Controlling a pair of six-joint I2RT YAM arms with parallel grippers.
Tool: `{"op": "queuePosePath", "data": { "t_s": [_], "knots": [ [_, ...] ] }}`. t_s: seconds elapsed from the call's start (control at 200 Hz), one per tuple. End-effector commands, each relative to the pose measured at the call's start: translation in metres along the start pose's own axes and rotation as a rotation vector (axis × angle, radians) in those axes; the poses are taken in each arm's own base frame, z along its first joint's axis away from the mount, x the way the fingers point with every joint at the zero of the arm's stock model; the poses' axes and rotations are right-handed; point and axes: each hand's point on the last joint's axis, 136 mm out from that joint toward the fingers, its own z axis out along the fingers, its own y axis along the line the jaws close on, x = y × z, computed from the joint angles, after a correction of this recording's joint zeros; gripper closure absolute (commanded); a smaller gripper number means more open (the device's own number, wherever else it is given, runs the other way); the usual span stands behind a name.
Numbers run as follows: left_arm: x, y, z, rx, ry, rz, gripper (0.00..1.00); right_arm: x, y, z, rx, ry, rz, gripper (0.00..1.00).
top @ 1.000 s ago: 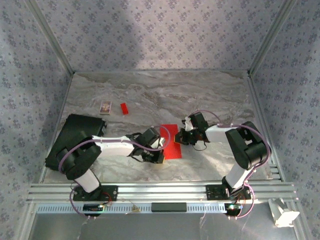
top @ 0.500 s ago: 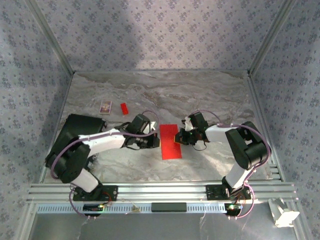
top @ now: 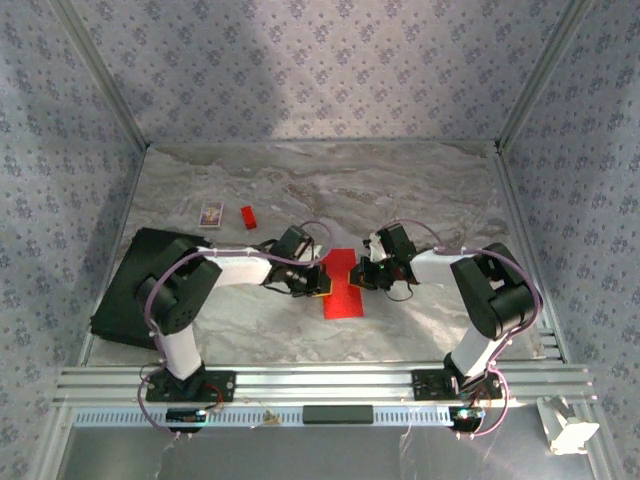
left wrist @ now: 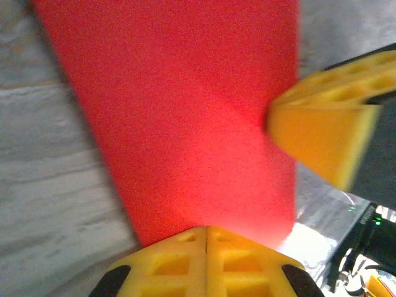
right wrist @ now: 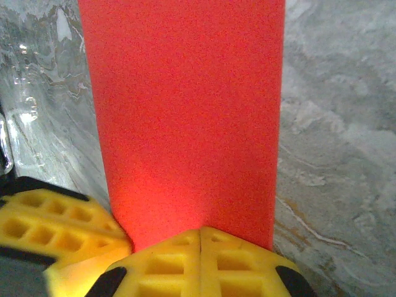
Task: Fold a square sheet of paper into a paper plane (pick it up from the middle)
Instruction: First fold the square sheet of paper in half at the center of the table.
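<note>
The square sheet of paper (top: 343,297) is lying on the bench (top: 420,190) as a flat folded strip, with left claw (top: 322,284) and right claw (top: 357,277) both closed tight at its opposite edges, nose and wing folds not yet done.

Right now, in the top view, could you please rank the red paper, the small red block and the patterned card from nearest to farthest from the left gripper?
1. red paper, right at the left gripper tips, mid-table.
2. small red block, farther back and to the left.
3. patterned card, just left of that block.
</note>
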Motion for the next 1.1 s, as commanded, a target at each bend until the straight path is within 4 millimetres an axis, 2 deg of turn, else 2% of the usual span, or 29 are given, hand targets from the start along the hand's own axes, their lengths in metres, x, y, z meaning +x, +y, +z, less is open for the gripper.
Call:
{"op": "queuePosePath", "data": {
  "t_s": [0.0,0.155,0.36,0.5,0.695,0.959,1.014,1.094],
  "knots": [
    [0.009,0.015,0.008,-0.030,0.023,-0.038,0.97,0.047,-0.070,0.004,0.274,0.116,0.120,1.00],
    [0.014,0.024,0.004,-0.059,0.024,-0.051,0.97,0.047,-0.070,0.004,0.276,0.117,0.120,1.00],
    [-0.014,-0.015,-0.019,0.024,-0.043,-0.003,0.95,0.047,-0.071,0.004,0.278,0.120,0.116,1.00],
    [-0.038,-0.024,-0.024,0.061,-0.079,-0.003,0.94,0.045,-0.070,0.004,0.271,0.116,0.115,1.00],
    [-0.064,-0.010,-0.010,0.054,-0.087,-0.058,0.95,0.046,-0.069,0.004,0.275,0.116,0.116,1.00],
    [-0.062,0.023,-0.001,0.024,-0.097,-0.139,0.95,0.047,-0.067,0.003,0.283,0.122,0.112,1.00],
    [-0.062,0.022,-0.003,0.042,-0.111,-0.149,0.94,0.047,-0.066,0.003,0.279,0.122,0.113,1.00],
    [-0.067,0.008,-0.009,0.086,-0.116,-0.129,0.94,0.046,-0.066,0.003,0.277,0.122,0.111,1.00]
  ]
}}
